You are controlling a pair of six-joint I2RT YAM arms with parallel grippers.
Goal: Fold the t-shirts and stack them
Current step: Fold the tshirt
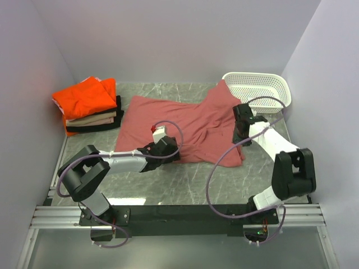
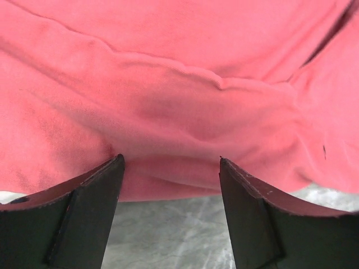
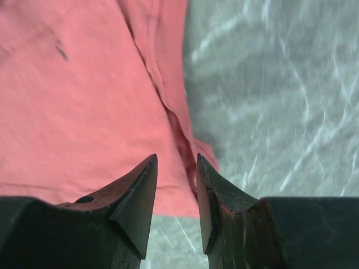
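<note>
The dusty-red t-shirt [image 1: 185, 123] lies spread and wrinkled on the grey marble table. My left gripper [image 1: 168, 147] is at its near hem. In the left wrist view the gripper [image 2: 171, 162] is wide open, with the hem [image 2: 168, 185] lying between the fingertips. My right gripper [image 1: 242, 120] is over the shirt's right edge. In the right wrist view the gripper [image 3: 176, 158] has a narrow gap, and the shirt's folded side edge [image 3: 179, 134] runs into that gap. Folded orange [image 1: 84, 98], beige [image 1: 92, 119] and black [image 1: 90, 129] shirts are stacked at the back left.
A white perforated basket [image 1: 258, 87] stands at the back right, and the shirt's far corner lies against it. White walls close in the table on the left, back and right. Purple cables loop over the table's near half [image 1: 190, 179].
</note>
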